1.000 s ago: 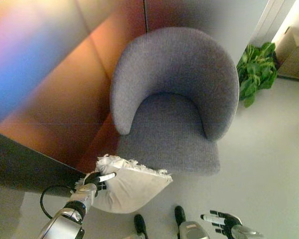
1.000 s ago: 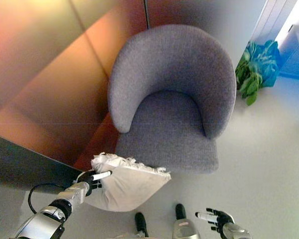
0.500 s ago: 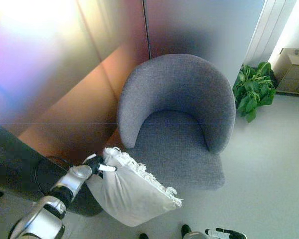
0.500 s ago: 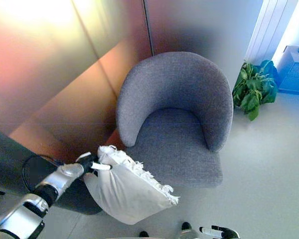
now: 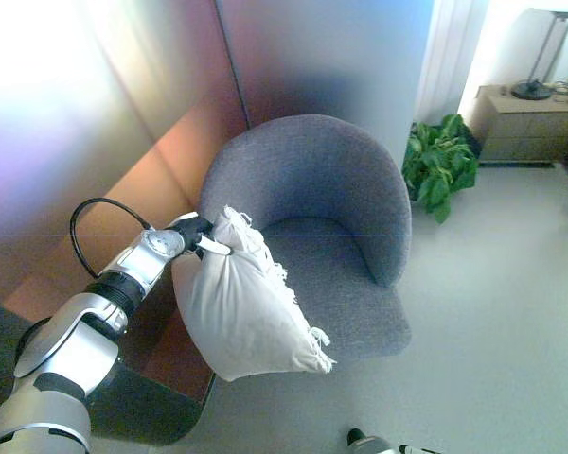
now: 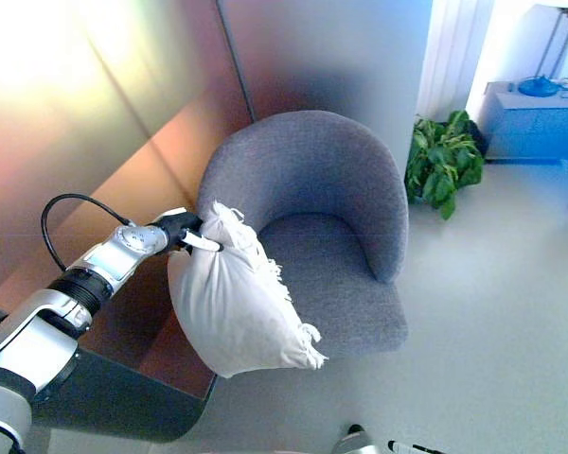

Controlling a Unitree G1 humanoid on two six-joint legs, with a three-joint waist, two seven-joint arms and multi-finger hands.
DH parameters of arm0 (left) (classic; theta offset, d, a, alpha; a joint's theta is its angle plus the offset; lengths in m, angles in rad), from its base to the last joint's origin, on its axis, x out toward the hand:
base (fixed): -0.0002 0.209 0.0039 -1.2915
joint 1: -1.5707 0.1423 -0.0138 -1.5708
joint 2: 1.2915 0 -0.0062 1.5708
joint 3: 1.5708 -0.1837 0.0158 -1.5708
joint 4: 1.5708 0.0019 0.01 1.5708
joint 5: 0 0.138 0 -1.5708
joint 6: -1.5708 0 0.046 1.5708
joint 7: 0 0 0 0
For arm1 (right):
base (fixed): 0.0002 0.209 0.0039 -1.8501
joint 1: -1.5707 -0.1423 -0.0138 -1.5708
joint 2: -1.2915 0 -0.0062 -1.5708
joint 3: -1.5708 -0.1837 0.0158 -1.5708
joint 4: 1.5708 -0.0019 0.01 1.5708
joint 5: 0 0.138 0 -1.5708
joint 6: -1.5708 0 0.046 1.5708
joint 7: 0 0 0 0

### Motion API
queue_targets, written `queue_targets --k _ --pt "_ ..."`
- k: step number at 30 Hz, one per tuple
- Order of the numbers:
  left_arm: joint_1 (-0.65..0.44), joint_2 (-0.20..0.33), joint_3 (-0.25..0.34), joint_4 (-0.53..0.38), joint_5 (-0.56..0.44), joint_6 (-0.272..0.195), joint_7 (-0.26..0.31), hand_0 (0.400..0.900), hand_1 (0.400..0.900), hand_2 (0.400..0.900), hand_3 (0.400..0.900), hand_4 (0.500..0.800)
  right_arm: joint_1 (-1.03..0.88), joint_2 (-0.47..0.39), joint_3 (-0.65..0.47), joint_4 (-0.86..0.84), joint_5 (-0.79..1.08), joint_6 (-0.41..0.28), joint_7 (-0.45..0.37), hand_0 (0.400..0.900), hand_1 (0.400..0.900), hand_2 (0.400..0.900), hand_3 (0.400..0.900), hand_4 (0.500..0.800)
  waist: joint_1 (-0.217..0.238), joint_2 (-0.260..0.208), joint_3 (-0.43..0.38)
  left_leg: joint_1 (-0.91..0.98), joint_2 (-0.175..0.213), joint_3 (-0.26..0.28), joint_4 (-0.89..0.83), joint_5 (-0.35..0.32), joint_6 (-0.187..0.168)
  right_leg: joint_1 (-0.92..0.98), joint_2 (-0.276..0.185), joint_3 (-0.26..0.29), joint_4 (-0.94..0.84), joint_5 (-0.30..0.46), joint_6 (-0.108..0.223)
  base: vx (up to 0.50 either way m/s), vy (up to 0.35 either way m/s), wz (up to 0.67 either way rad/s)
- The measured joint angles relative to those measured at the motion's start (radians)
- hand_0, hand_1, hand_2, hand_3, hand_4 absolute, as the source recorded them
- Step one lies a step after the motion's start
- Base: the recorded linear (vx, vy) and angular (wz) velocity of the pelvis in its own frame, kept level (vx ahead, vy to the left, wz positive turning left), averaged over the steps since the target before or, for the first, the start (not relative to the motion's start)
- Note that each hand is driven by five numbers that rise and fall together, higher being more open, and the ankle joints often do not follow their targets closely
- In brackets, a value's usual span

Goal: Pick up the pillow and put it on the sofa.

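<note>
A white fringed pillow (image 5: 241, 303) hangs by its top corner from my left hand (image 5: 194, 232), which is shut on that corner. The pillow dangles in the air in front of the left arm of the grey round-backed sofa chair (image 5: 312, 180) and covers part of the seat's front left edge. The seat (image 5: 336, 274) itself is bare. Only a white fingertip sliver of my right hand (image 6: 412, 447) shows at the bottom edge.
A green potted plant (image 5: 438, 165) stands right of the chair. Behind the plant is a low cabinet (image 5: 525, 132) with a lamp on it. A dark low table (image 5: 123, 407) sits at lower left under my arm. A panelled wall runs behind the chair.
The view has tilted upward. My left hand has lifted the pillow from near the floor up to the height of the chair's left arm. The right hand has slipped almost out of view.
</note>
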Motion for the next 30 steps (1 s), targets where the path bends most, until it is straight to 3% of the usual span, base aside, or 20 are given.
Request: queue_targets --k 13,14,15,16,30 --pt "-0.019 -0.001 -0.018 0.008 -0.044 0.034 0.027 0.4 0.4 0.4 0.4 0.5 0.029 0.047 -0.003 0.016 0.069 -0.012 -0.018 0.9 0.9 0.9 0.9 0.8 -0.059 0.027 -0.019 0.005 -0.004 0.075 0.0 -0.021 0.004 -0.033 0.001 0.077 0.001 0.008 0.011 0.04 -0.046 -0.21" --pt "-0.019 -0.001 -0.018 0.015 -0.052 0.037 0.036 0.457 0.457 0.457 0.457 0.534 0.029 0.047 -0.003 0.017 0.069 -0.012 -0.019 0.9 0.9 0.9 0.9 0.8 -0.068 0.029 -0.02 0.006 -0.005 0.081 0.0 -0.023 0.005 -0.034 0.0 0.079 0.001 0.008 0.011 0.03 -0.026 -0.11" --pt "-0.019 -0.001 -0.018 0.021 -0.064 0.041 0.046 0.816 0.816 0.816 0.816 0.749 0.03 0.047 -0.003 0.017 0.069 -0.013 -0.019 0.9 0.9 0.9 0.9 0.8 -0.07 0.029 -0.02 0.007 -0.006 0.084 0.0 -0.024 0.005 -0.036 0.0 0.084 0.001 0.008 0.012 0.03 -0.02 -0.08" --pt "-0.019 -0.001 -0.018 0.022 -0.077 0.049 0.055 0.9 0.9 0.9 0.9 0.8 0.035 0.047 -0.003 0.018 0.068 -0.014 -0.018 0.9 0.9 0.9 0.9 0.8 -0.072 0.029 -0.02 0.01 -0.008 0.088 0.0 -0.026 0.005 -0.036 0.0 0.089 0.001 0.008 0.012 0.03 -0.019 -0.06" --pt "-0.05 -0.006 0.039 0.021 -0.116 0.05 0.125 0.9 0.9 0.9 0.9 0.8 0.058 0.046 0.0 0.017 0.067 -0.028 -0.022 0.9 0.9 0.9 0.9 0.8 -0.063 0.042 -0.032 0.014 -0.005 0.084 0.0 -0.028 0.006 -0.03 0.0 0.085 0.004 0.008 0.012 -0.01 -0.004 0.06"
